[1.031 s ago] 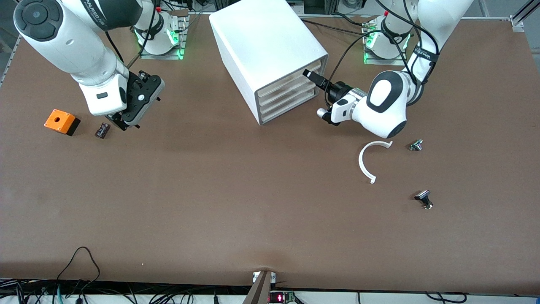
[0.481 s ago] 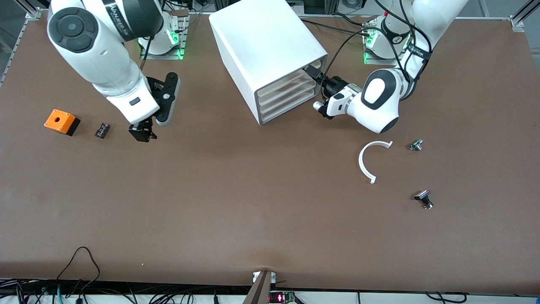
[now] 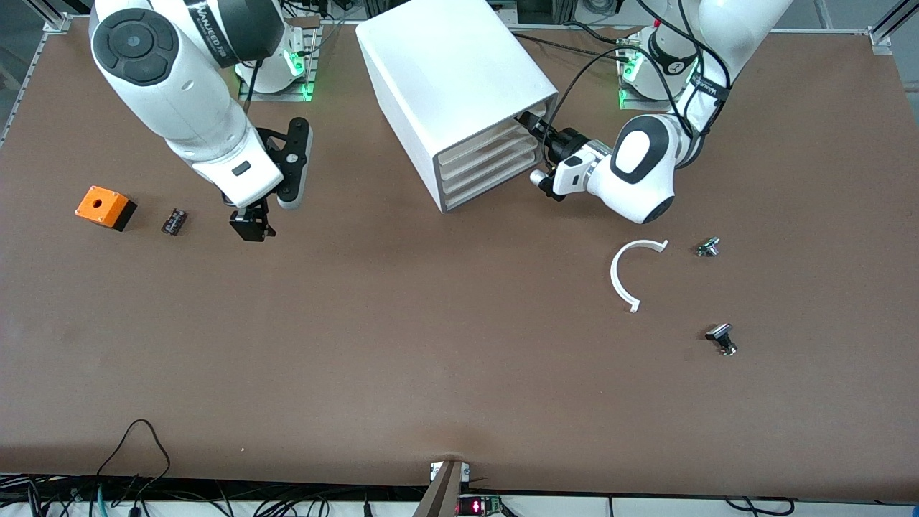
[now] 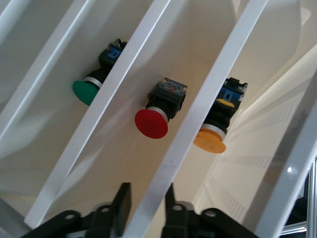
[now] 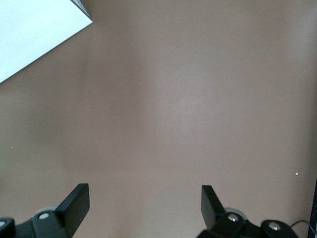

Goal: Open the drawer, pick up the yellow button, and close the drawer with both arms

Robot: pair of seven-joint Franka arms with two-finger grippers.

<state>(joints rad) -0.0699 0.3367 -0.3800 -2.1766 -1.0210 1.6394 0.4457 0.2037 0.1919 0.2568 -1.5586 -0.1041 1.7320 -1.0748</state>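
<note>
Brown tabletop (image 3: pixel 431 345) carries a white cabinet (image 3: pixel 445 79). The left tool (image 4: pixel 146 210) has its fingers closed around a drawer front's edge there. The right tool (image 5: pixel 143 203), wide open and empty, hangs over bare tabletop.

I see a brown desk (image 3: pixel 431 345) carrying a white cabinet (image 3: pixel 445 79) toward the robots' bases. Toward the right arm's end lie an orange box (image 3: pixel 104 207) and a small dark part (image 3: pixel 174 220); toward the left arm's end, a white curved piece (image 3: pixel 622 276) and two small metal parts (image 3: pixel 708 247) (image 3: pixel 722 337).

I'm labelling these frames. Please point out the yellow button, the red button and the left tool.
yellow button (image 4: pixel 209 140), left wrist view, on its cap.
red button (image 4: pixel 151 124), left wrist view, on its cap.
left tool (image 4: pixel 147 203), left wrist view, between fingertips.
</note>
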